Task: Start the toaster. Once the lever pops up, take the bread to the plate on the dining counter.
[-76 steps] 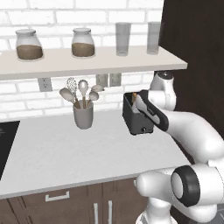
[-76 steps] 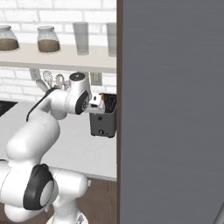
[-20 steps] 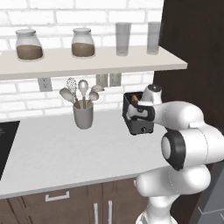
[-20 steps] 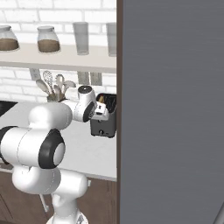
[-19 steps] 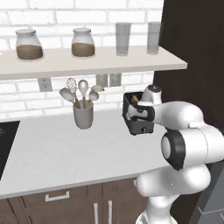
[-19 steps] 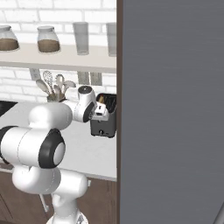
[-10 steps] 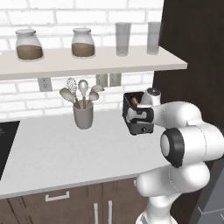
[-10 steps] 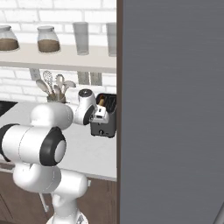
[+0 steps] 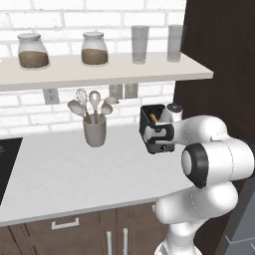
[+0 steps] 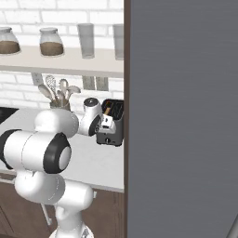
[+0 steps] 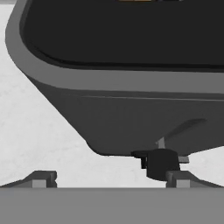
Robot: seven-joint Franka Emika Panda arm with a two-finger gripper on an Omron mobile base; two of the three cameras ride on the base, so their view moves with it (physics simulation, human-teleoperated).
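The dark toaster [image 9: 151,113] stands on the kitchen worktop against the brick wall, also seen as the toaster [image 10: 116,126] from the right. A tan edge of the bread [image 9: 153,119] pokes out of its slot; the bread [image 10: 107,110] looks the same from the other side. My gripper [image 9: 155,139] hangs over the toaster's front face. Close up, the gripper [image 11: 109,180] is open with its fingertips [image 11: 42,179] wide apart. The toaster's dark lever knob [image 11: 161,162] sits just above the right fingertip. The plate and dining counter are out of view.
A grey utensil cup [image 9: 94,131] with spoons stands left of the toaster. A shelf [image 9: 104,69] with jars and glasses runs above. A tall dark cabinet [image 9: 224,64] rises right of the toaster. A black hob edge [image 9: 6,164] lies at the far left.
The hand has slid a little lower down the toaster's front over the last second. Since 3.8 s ago the arm has folded in closer. The toaster stays put, but the bread has sunk lower into its slot.
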